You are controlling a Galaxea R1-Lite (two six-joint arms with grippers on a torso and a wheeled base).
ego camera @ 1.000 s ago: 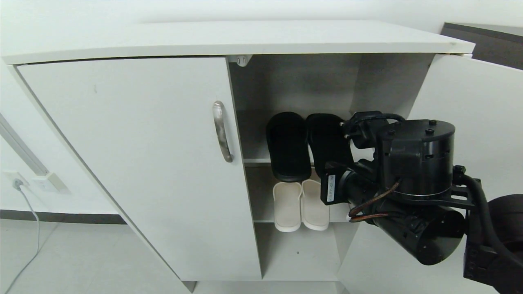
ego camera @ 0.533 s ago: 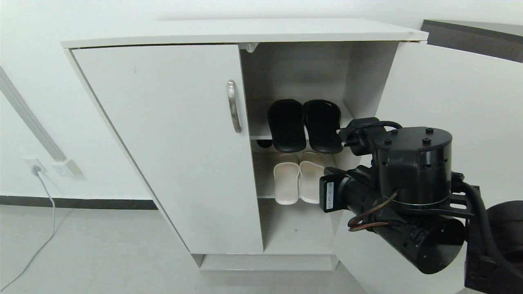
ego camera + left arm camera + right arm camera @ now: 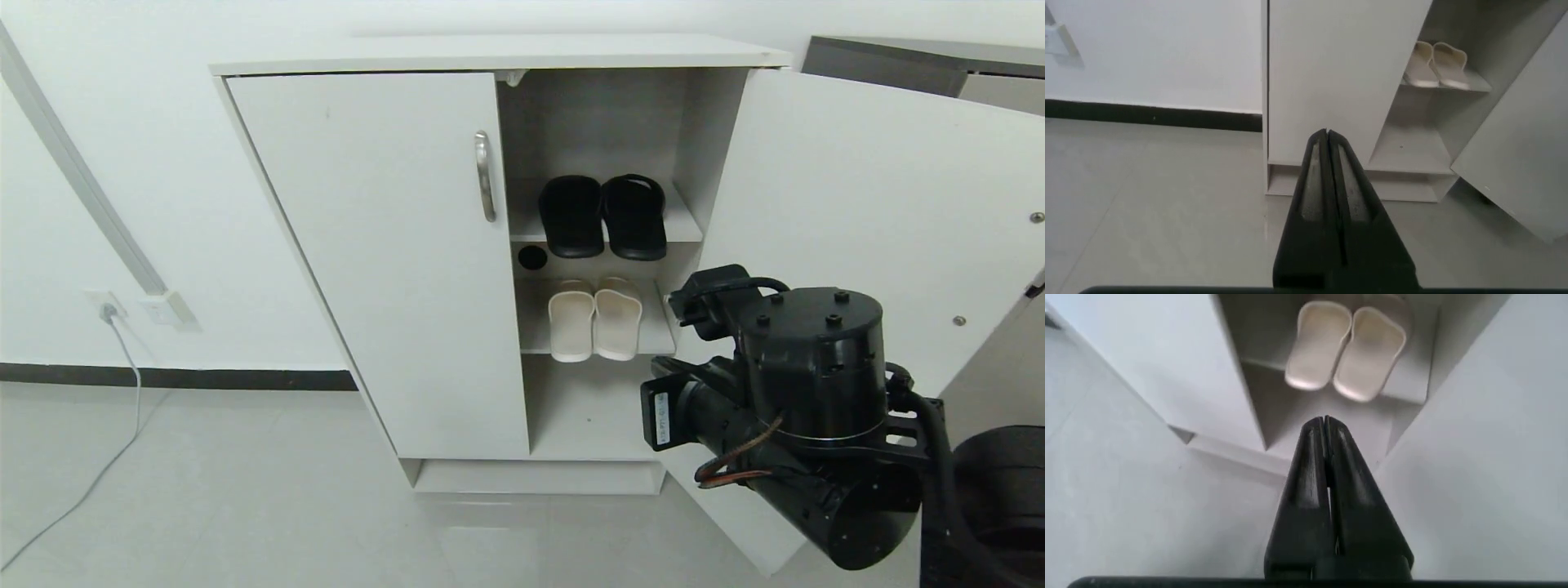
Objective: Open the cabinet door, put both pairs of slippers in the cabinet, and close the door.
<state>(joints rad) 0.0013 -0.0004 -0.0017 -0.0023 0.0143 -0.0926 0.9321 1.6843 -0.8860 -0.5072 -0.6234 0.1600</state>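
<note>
Cabinet [image 3: 367, 245] white; handle [image 3: 485, 175] silver; upper slipper pair [image 3: 571, 219] black; lower slipper pair [image 3: 571, 327] cream; floor [image 3: 245, 506] pale grey; skirting [image 3: 180, 378] black.

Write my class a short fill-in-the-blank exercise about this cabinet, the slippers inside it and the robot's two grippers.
The black slippers rest on the shelf ____ the white slippers.
The right door of the cabinet stands ____.
The left door, with the handle, is ____.
Both the left gripper and the right gripper are ____ and empty.
Missing words: above; open; closed; shut.
</note>
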